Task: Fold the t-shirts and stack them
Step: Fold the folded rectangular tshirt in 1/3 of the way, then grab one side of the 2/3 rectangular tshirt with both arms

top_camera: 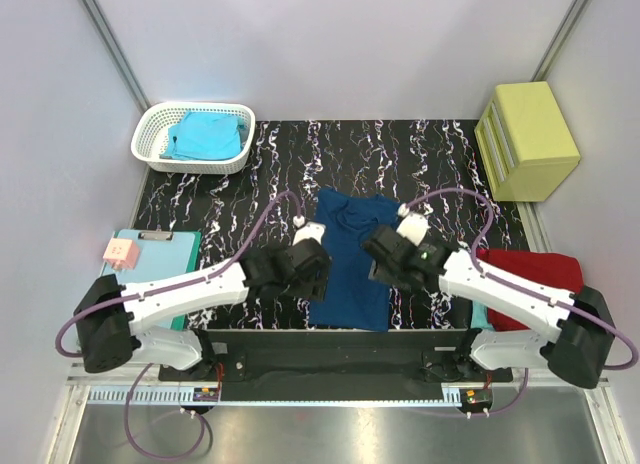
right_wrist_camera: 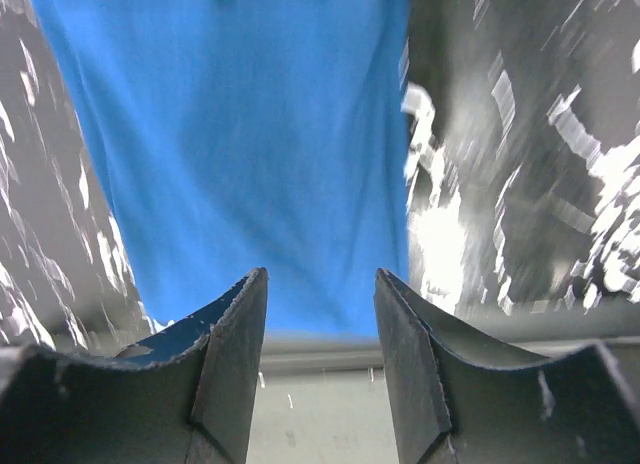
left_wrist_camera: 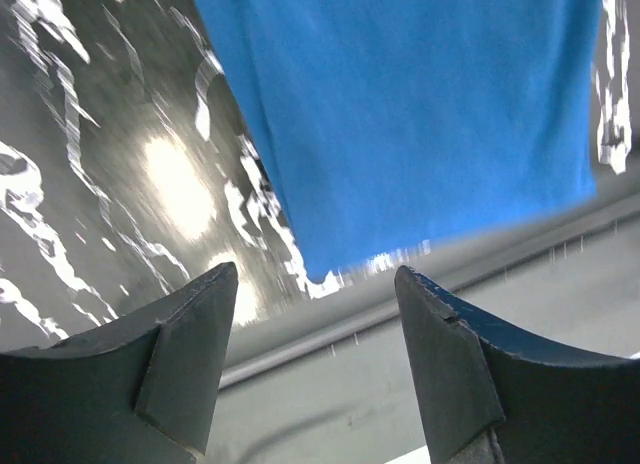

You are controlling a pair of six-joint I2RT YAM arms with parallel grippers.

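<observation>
The navy blue t-shirt [top_camera: 350, 259] lies flat as a long narrow strip in the middle of the black marbled table [top_camera: 440, 159], collar end to the far side. Its print is hidden. My left gripper [top_camera: 312, 274] hovers at its left edge and is open and empty. In the left wrist view the shirt [left_wrist_camera: 420, 114] lies beyond the gripper [left_wrist_camera: 315, 284], its near corner just ahead. My right gripper [top_camera: 383, 262] is open over the right edge. In the right wrist view the shirt lies just ahead of the gripper [right_wrist_camera: 320, 284].
A turquoise t-shirt [top_camera: 205, 134] lies in a white basket [top_camera: 150, 134] at the back left. A red folded t-shirt [top_camera: 535, 269] lies at the right, partly under my right arm. A teal clipboard [top_camera: 150, 254] is at the left and a yellow drawer box [top_camera: 528, 139] at the back right.
</observation>
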